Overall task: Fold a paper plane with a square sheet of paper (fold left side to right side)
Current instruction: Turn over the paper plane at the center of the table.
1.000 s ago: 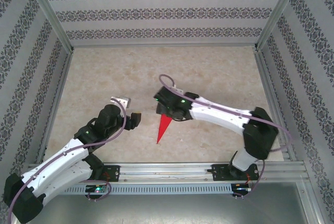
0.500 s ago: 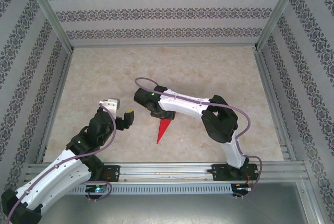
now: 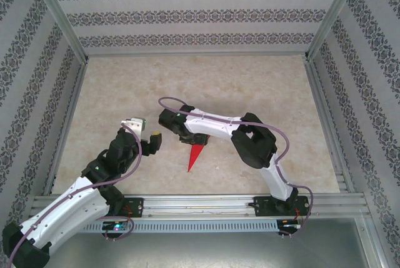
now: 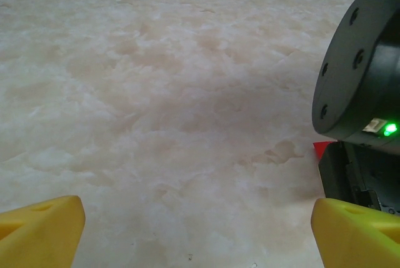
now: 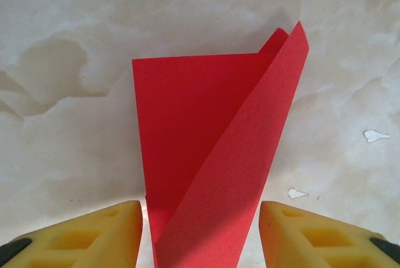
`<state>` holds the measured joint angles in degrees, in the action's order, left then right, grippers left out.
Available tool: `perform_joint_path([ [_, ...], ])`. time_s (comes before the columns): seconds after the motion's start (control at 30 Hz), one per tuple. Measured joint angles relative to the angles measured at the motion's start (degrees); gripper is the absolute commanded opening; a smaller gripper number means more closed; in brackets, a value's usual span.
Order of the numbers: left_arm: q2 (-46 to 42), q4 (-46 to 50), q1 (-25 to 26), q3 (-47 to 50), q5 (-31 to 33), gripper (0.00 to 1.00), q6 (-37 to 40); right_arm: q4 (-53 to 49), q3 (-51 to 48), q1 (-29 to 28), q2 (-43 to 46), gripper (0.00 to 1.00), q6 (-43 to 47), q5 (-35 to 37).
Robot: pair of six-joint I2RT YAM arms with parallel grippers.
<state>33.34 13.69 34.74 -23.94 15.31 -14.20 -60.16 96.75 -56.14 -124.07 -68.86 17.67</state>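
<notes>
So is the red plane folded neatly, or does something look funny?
A bit. On the paper plane the top flap isn't lined up: at the wide end its corner pokes past the layer beneath. Two small white flecks mark the table beside it.

Patterned walls [image 3: 200, 15] rise behind and beside the beige marbled worktop [image 3: 262, 87]. A metal rail [image 3: 200, 205] runs along its near edge.
</notes>
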Motion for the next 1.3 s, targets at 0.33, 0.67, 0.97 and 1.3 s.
perform_joint_path([
  [0.33,0.4,0.0,0.0,0.0,0.0,0.94,0.2,0.4,0.0,0.0,-0.4,0.34,0.0,-0.4],
  [0.67,0.5,0.0,0.0,0.0,0.0,0.95,0.3,1.3,-2.8,0.0,0.0,0.13,-0.3,-0.6],
  [0.97,0.5,0.0,0.0,0.0,0.0,0.95,0.3,1.6,-7.4,-1.3,9.2,0.00,-1.3,0.7],
  [1.3,0.4,0.0,-0.7,-0.5,-1.6,1.00,-0.4,7.5,-16.6,-1.4,24.9,0.00,2.4,5.6],
])
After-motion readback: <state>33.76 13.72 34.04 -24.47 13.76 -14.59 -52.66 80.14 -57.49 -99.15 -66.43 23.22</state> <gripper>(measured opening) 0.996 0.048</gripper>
